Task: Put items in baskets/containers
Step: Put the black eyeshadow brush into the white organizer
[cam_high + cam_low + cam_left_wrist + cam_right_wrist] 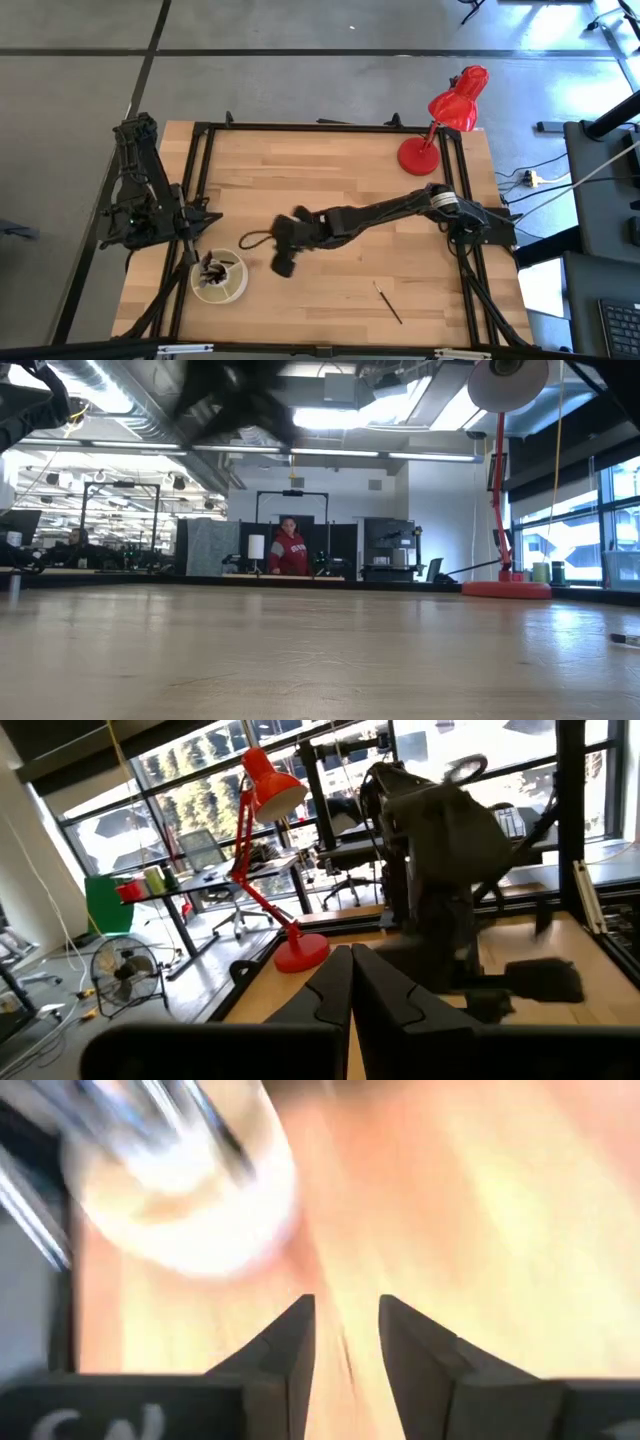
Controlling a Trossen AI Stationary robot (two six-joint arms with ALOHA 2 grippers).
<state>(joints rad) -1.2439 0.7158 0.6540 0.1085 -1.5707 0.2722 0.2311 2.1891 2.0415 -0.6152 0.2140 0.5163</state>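
Note:
The cream-white round container (pixel 220 279) stands near the table's near-left corner, with several dark brushes upright in it; it shows blurred in the right wrist view (pixel 180 1190). One thin dark brush (pixel 388 302) lies flat on the wood toward the near right, and its end shows in the low view (pixel 625 639). My right gripper (pixel 283 262) (pixel 345 1315) hovers just right of the container, open and empty. My left gripper (pixel 200 222) (pixel 352 990) waits at the left edge, shut on nothing.
A red desk lamp (pixel 445 125) (pixel 500 480) (pixel 270 860) stands at the far right of the table. A black frame rail (pixel 195 180) runs along the table's sides. A person in a red top (pixel 291 550) is in the room far behind. Bare wood lies between the container and the loose brush.

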